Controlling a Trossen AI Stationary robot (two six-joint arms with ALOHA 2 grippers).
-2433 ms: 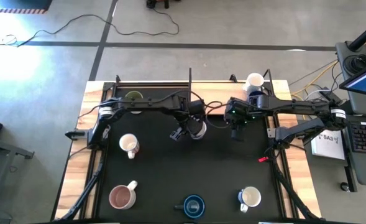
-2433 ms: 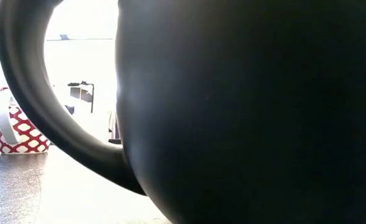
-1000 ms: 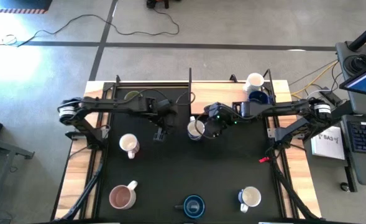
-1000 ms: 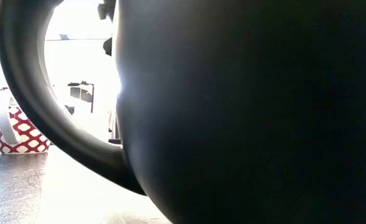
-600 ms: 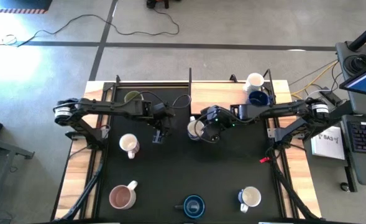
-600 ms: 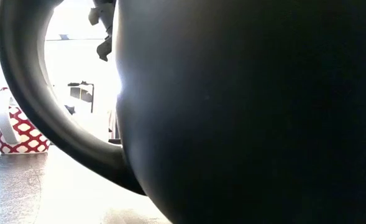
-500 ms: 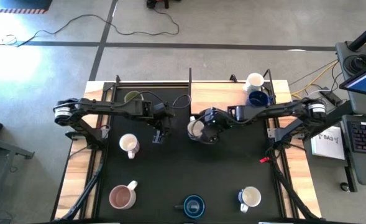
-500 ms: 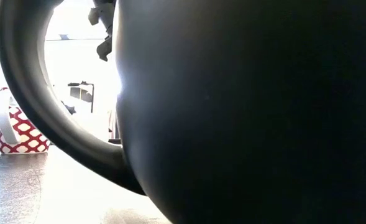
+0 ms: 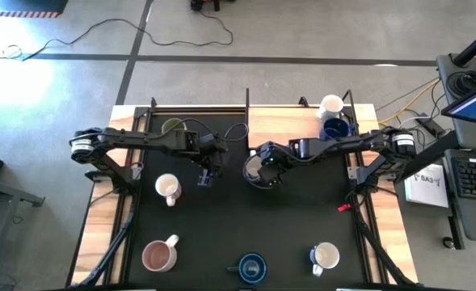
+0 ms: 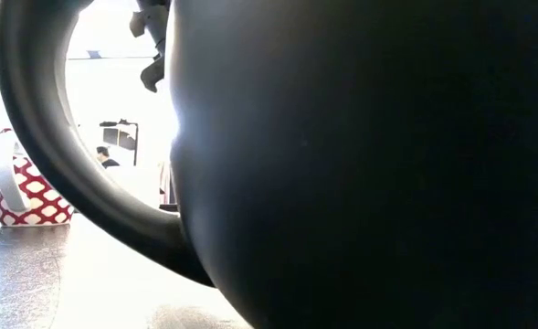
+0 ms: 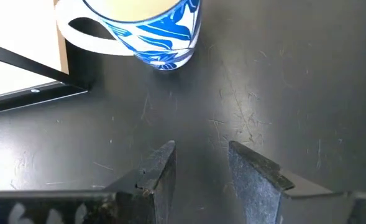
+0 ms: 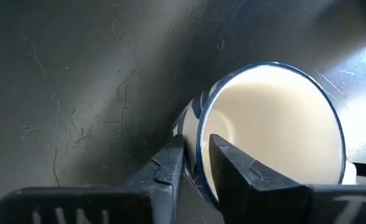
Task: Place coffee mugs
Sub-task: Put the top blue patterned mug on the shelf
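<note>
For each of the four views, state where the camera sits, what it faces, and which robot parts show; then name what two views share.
High: overhead, straight down on the black-matted table; both arms show.
Low: at tabletop height, blocked by a dark mug with a looped handle; arm parts peek above.
Left wrist: behind the open left gripper, facing the mat.
Right wrist: the right gripper straddles a rim.
Shared: both wrist views show the blue-and-white patterned ceramic mug.

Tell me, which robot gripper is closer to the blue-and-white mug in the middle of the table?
The right one. The right gripper has its fingers on either side of the blue-and-white mug's rim. The left gripper hangs open off to one side of that mug, apart from it.
</note>
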